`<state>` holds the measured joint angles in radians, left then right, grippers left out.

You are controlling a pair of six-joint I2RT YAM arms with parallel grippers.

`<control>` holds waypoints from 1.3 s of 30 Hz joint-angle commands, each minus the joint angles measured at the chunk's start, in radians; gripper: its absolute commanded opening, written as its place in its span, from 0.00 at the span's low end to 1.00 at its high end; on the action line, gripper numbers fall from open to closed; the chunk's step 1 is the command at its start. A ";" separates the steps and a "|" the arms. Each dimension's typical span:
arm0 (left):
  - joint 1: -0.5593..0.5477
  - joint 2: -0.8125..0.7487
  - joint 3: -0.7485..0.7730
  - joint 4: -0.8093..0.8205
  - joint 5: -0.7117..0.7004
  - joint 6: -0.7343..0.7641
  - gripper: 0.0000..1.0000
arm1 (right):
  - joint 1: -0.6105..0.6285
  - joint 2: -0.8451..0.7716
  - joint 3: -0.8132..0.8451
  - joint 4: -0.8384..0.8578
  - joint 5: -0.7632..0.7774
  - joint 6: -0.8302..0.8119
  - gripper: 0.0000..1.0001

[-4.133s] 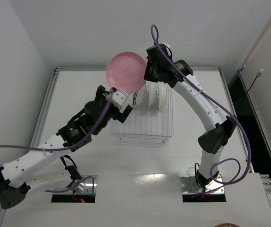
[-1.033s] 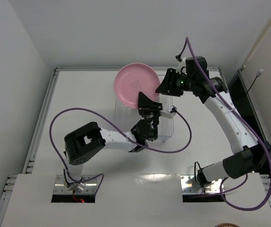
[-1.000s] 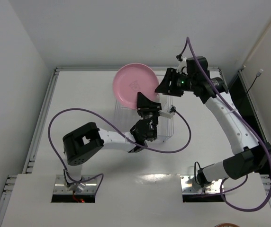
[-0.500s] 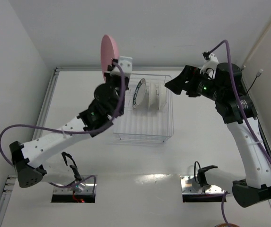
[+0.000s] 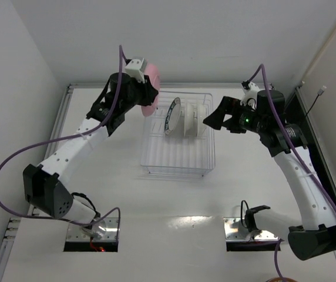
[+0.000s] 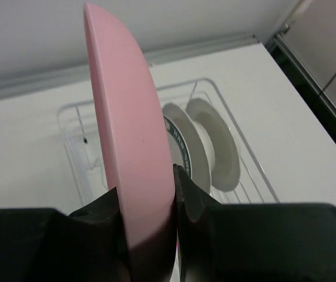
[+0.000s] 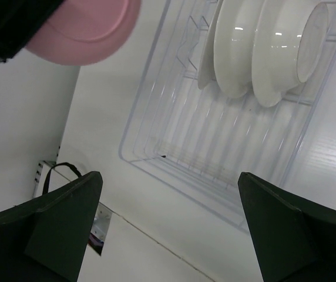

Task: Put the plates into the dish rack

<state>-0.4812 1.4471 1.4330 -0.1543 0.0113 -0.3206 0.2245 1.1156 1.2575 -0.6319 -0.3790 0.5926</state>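
Left wrist view: left jaws clamped on the lower rim of the pink plate (image 6: 130,147). The plate is held upright and edge-on, likely so it can drop into a slot of the dish rack (image 5: 178,157) beside the teal-rimmed plate (image 6: 177,141) standing there. It hangs above the rack's far left corner, not yet in. Right jaws wide open and empty, off the rack's right side. A second ago both arms met at the plate, face-up over the rack. Now the left arm alone carries it.
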 commanded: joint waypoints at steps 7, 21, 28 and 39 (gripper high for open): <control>0.107 0.108 -0.086 0.145 0.341 -0.150 0.00 | -0.005 -0.030 0.005 -0.005 -0.021 -0.069 1.00; 0.107 0.199 -0.077 0.136 0.222 -0.132 0.00 | -0.014 -0.030 -0.035 -0.005 -0.031 -0.088 1.00; 0.107 0.162 -0.102 0.157 0.139 -0.132 0.00 | -0.023 -0.020 -0.070 0.015 -0.049 -0.088 1.00; 0.098 0.240 -0.111 0.157 0.130 -0.141 0.01 | -0.024 -0.020 -0.079 0.015 -0.049 -0.088 1.00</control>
<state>-0.3809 1.6718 1.3220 -0.0570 0.1669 -0.4572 0.2050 1.1042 1.1786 -0.6563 -0.4053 0.5224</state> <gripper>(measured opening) 0.183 1.001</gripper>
